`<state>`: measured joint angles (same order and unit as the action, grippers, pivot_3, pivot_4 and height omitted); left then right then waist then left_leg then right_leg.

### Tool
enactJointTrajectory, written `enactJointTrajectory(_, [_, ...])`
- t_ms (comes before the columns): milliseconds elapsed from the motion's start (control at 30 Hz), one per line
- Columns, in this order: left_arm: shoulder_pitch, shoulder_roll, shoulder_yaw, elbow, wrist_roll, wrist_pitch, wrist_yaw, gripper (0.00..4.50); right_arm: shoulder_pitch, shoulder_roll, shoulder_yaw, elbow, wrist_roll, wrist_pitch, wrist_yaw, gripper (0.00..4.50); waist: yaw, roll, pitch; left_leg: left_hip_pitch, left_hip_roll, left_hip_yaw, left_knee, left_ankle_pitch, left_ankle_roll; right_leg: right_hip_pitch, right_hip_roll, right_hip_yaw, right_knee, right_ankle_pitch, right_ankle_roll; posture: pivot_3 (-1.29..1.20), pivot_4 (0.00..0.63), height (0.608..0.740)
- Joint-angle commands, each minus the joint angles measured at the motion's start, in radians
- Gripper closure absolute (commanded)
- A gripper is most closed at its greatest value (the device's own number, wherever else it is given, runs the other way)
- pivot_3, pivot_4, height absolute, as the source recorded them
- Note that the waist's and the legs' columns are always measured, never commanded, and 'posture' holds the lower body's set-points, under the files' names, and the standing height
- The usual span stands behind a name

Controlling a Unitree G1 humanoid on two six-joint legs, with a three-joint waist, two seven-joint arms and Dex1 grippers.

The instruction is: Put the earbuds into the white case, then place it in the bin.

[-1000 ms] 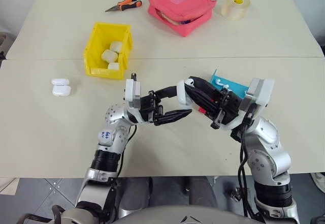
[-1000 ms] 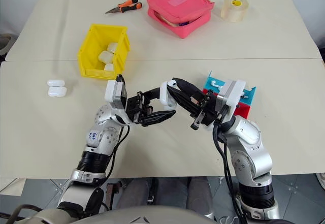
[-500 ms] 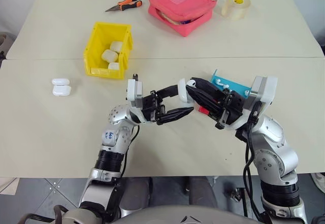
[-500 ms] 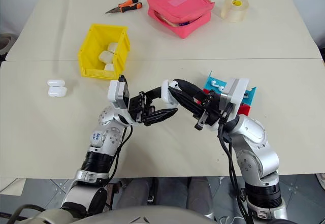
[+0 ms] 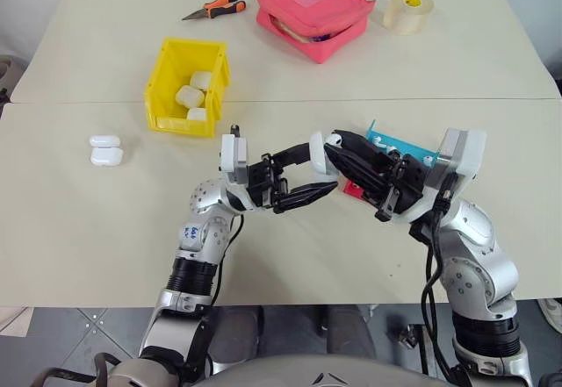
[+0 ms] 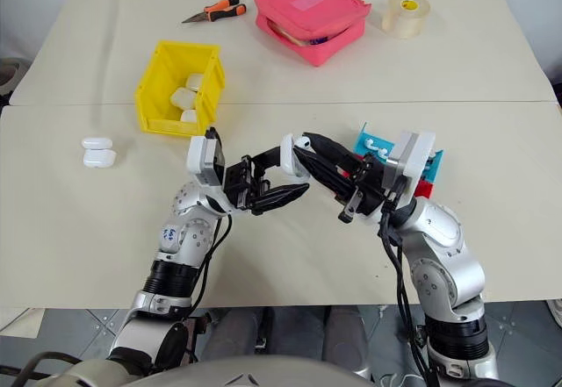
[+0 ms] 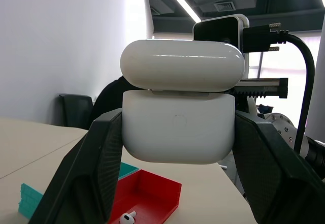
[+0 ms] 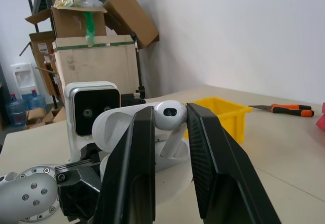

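Observation:
The white case (image 7: 177,132) sits between the two black fingers (image 7: 96,168) of my left gripper (image 5: 318,171), which is shut on it above the table's middle, its lid (image 7: 183,65) raised off the body. My right gripper (image 8: 170,120) is shut on one earbud (image 8: 170,113), a small white bud whose stem points down at the open case (image 8: 170,155). The two grippers meet tip to tip, with the right gripper (image 5: 333,139) just over the case. The yellow bin (image 5: 167,124) stands at the back left and holds several white cases (image 5: 189,97).
A red-and-blue tray (image 5: 399,152) with earbuds (image 5: 378,141) lies behind my right arm. One open white case rests at the left. Farther back are a pink pouch (image 5: 312,10), a tape roll (image 5: 407,10) and orange pliers (image 5: 215,7).

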<state>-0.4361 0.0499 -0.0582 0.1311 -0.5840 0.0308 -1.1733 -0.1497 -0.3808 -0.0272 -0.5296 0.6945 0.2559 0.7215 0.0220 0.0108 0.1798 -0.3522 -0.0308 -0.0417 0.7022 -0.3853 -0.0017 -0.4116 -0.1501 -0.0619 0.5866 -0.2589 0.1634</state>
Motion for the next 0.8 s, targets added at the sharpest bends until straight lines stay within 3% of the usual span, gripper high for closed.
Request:
enactJointTrajectory(33, [-0.036, -0.017, 0.031, -0.029, -0.028, -0.032, 0.020, 1.71, 0.018, -0.018, 0.008, -0.051, 0.017, 0.016, 0.008, 3.98, 0.000, 0.000, 0.000, 0.000, 0.000, 0.000, 0.000, 0.000, 0.000, 0.000, 0.000, 0.000, 0.000, 0.000, 0.000, 0.00, 0.150, 0.740])
enactJointTrajectory(800, [-0.015, -0.006, 0.023, -0.047, -0.027, -0.022, 0.012, 1.71, 0.020, -0.058, -0.019, -0.061, 0.041, 0.037, 0.005, 3.98, 0.000, 0.000, 0.000, 0.000, 0.000, 0.000, 0.000, 0.000, 0.000, 0.000, 0.000, 0.000, 0.000, 0.000, 0.000, 0.00, 0.150, 0.740])
